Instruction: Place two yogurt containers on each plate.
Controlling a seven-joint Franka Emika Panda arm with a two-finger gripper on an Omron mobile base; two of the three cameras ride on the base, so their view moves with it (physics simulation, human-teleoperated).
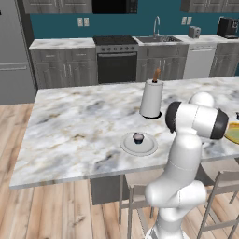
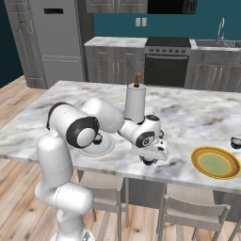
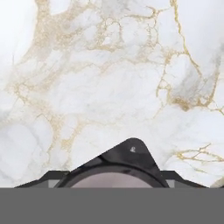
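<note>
Gripper: you'll find the gripper [image 2: 149, 162] low over the island worktop [image 2: 188, 113], close to its front edge, between the two plates. It points straight down at the marble.

Pincer state: in the hand view a round cup sits right between the finger tips [image 3: 176, 177], whose dark ends flank it on both sides. You cannot tell from these pictures whether the jaws already press on it or stand a little off its sides.

Yogurt cup at the gripper: the yogurt cup at the gripper [image 3: 114, 180] shows a pale pinkish-grey top inside a dark rim. It stands on bare marble near the front edge, on neither plate.

White plate: the white plate [image 1: 148, 148] lies on the worktop toward the front edge, in front of the paper towel roll. In the right base view the arm's elbow covers part of it [image 2: 104, 147].

Yogurt cup on the white plate: one yogurt cup on the white plate [image 1: 138, 137] stands upright near the plate's middle; you can see it beside the elbow too [image 2: 98, 139].

Yellow-rimmed plate: the yellow-rimmed plate [image 2: 201, 170] lies near the front edge toward the worktop's right end, well apart from the gripper. Its greenish centre carries nothing.

Yogurt cup by the right end: the yogurt cup by the right end [image 2: 235, 141] stands on the marble just behind the yellow-rimmed plate, not touching it.

Paper towel roll: the paper towel roll [image 1: 151, 99] stands upright mid-worktop, behind the white plate.
</note>
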